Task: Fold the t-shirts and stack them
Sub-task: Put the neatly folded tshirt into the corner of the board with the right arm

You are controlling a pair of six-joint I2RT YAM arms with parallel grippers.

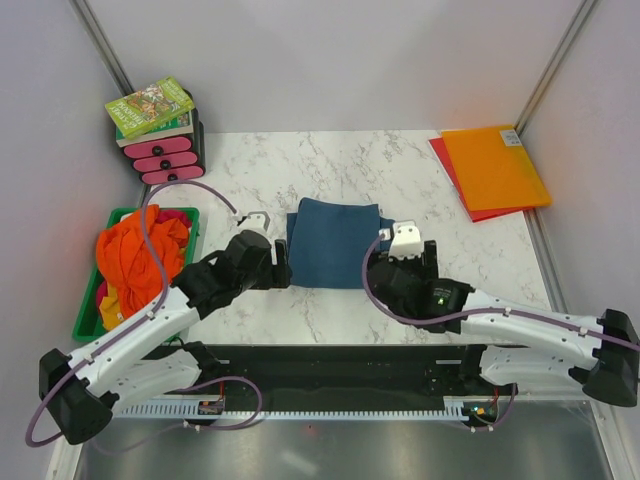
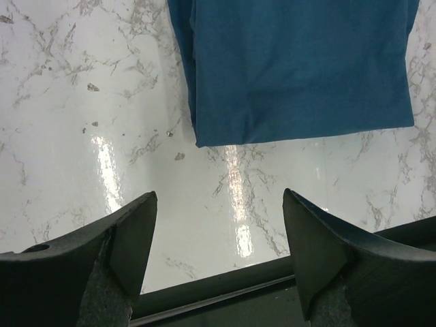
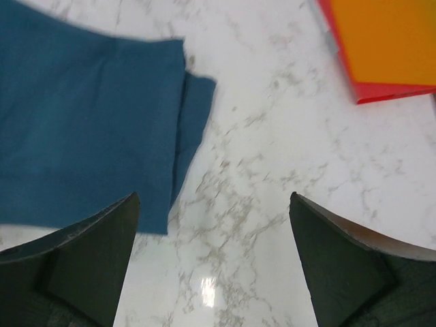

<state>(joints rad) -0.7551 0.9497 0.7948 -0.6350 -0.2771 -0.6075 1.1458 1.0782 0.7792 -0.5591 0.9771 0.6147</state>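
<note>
Looking at this, my main worry is the fold coming undone. The teal t-shirt [image 1: 335, 243] lies folded into a rough rectangle mid-tabletop [image 1: 300, 160], between the two arms. The left gripper [image 2: 218, 197] is just beside its left edge and the right gripper [image 3: 213, 197] just off its right edge. Both have their jaws spread apart and are holding nothing.

That marble-look surface is glossy with glare on it, so I'd guess soft cotton slides on it easily. A fingertip nudging an edge could drag the whole shirt or peel up only the top layer. On the right side an under-layer already pokes out past the top one, so the stack's base isn't square.

The orange t-shirts [image 1: 135, 255] are a crumpled heap in the green bin [image 1: 85, 320], with red and yellow bits mixed in. Grabbing one may pull up several. The left arm's purple cable [image 1: 150, 235] loops right over that heap and could snag.
</note>
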